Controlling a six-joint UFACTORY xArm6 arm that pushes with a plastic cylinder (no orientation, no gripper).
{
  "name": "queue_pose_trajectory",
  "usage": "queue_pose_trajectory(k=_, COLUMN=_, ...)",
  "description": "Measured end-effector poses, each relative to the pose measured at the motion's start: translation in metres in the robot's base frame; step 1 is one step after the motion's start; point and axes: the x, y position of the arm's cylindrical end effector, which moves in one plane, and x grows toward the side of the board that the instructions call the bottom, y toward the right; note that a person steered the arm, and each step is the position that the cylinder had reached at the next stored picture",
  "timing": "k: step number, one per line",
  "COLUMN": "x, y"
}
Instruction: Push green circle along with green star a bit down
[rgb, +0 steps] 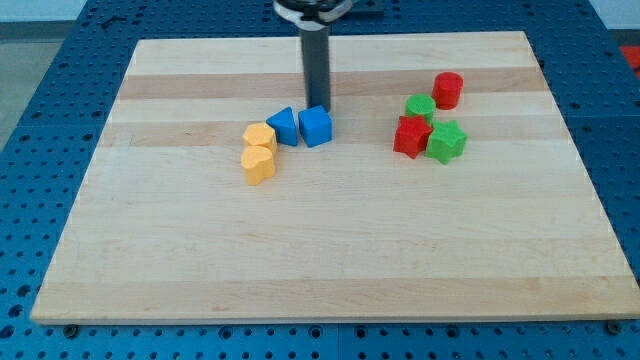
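The green circle (420, 106) sits at the view's right, just below-left of a red cylinder (448, 89). The green star (446, 141) lies below it, touching a red star (410, 136) on its left. The four form a tight cluster. My tip (318, 106) stands at the top edge of the blue cube (315, 127), far to the left of both green blocks.
A blue triangle (284, 126) touches the blue cube's left side. A yellow hexagon (260, 136) and a yellow heart (258, 164) sit to its lower left. The wooden board (330, 250) lies on a blue pegboard table.
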Motion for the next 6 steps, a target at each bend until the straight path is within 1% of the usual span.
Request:
queue_pose_trajectory(k=1, x=0.000, y=0.051)
queue_pose_trajectory(k=3, x=-0.006, y=0.112)
queue_pose_trajectory(k=4, x=-0.004, y=0.131)
queue_pose_trajectory(k=6, x=0.043, y=0.134)
